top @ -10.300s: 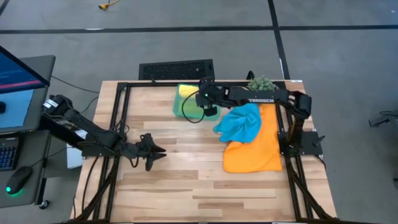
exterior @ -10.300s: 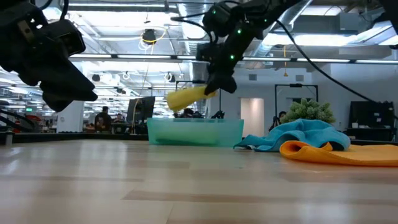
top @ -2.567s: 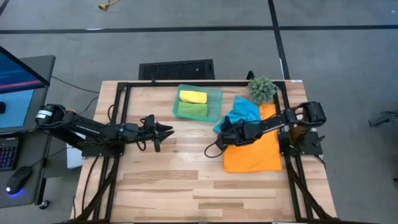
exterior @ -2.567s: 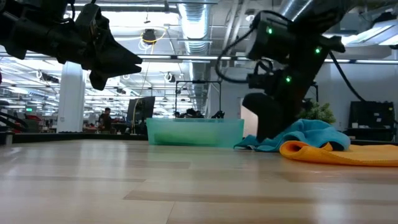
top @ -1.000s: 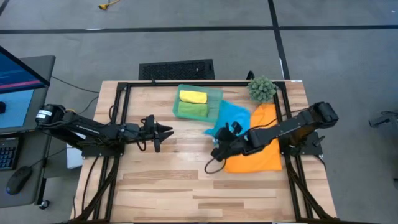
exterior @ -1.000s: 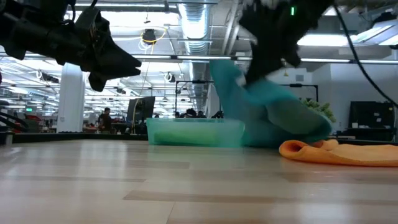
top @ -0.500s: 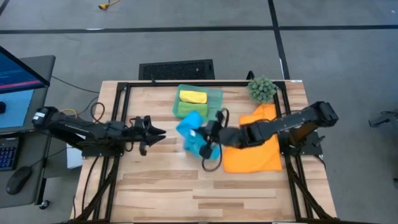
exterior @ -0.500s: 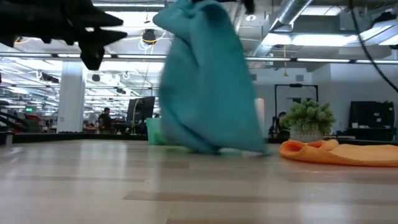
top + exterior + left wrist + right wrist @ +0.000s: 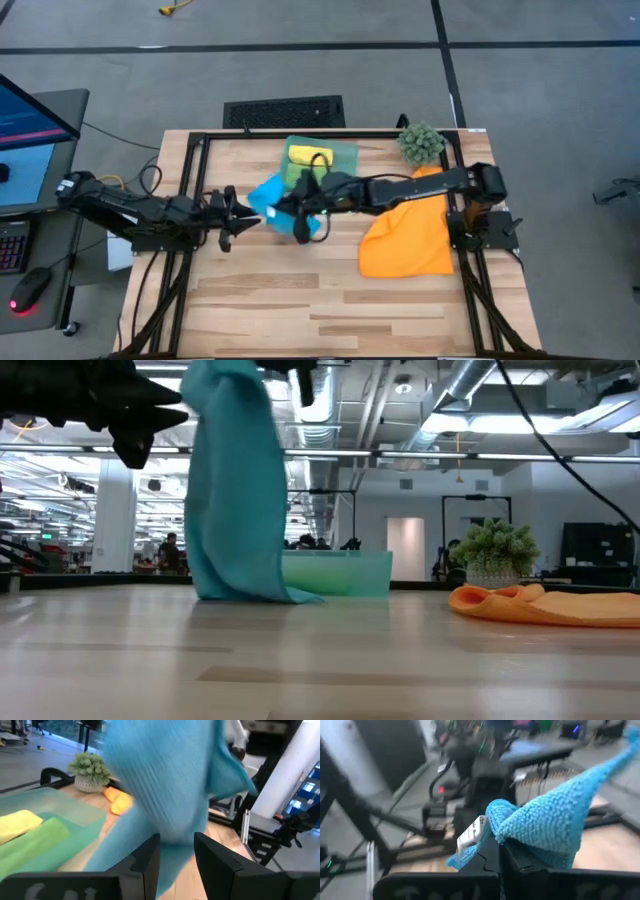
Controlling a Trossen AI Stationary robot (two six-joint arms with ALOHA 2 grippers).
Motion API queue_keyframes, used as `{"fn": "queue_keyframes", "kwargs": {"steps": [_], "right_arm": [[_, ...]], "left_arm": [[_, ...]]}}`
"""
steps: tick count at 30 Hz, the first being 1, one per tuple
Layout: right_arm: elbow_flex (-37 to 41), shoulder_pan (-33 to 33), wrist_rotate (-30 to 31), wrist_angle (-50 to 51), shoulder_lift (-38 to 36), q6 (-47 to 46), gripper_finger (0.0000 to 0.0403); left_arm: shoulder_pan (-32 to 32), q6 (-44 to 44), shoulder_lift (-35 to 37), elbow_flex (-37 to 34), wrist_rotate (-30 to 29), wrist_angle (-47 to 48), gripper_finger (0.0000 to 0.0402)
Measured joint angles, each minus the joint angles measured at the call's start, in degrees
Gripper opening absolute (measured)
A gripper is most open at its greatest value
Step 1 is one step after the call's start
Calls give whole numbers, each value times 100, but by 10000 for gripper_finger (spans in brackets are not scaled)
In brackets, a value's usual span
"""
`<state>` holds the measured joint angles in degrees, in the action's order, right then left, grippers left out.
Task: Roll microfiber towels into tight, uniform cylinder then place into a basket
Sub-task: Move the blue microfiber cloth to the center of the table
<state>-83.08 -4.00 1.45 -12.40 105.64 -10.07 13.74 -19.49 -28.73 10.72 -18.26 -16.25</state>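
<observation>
Carrying the sky blue towel [image 9: 272, 201], the right end effector [image 9: 298, 212] is pinching its top edge, hem seemingly brushing the surface [image 9: 300, 290] near the basket [image 9: 345, 160]. Left end effector [image 9: 238, 212] is waiting parted. Next: spreading it flat for rolling.

High overhead, low table-level (both share basket [image 9: 320, 165]), wrists close.

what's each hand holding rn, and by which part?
Right hand: shut on the blue towel, pinching an upper edge fold; the rest hangs. Left hand: open, holding nothing.

Nubbly cloth blue towel [image 9: 555, 827]
</observation>
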Motion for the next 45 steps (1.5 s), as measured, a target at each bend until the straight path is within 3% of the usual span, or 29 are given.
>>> {"fn": "queue_keyframes", "kwargs": {"steps": [6,11,22,29,33,39,45], "right_arm": [[-705,-78,-14,942,637,6,23],[-862,-140,-10,1109,816,217,40],[-867,-223,-4,1161,780,457,167],[-867,-188,-8,2113,257,576,225],[-874,-286,14,2705,-216,604,232],[-880,-704,35,3897,-849,556,227],[-853,-1251,871,5595,-1301,-137,221]], "left_arm": [[2,0,0,0,296,17,110],[3,0,111,0,304,14,110],[2,-6,188,0,347,12,110],[2,-31,190,1,323,181,110],[-2,-1,188,75,85,715,110],[115,-408,18,813,-120,2390,110],[320,-698,-388,1495,-77,3659,110]]}}
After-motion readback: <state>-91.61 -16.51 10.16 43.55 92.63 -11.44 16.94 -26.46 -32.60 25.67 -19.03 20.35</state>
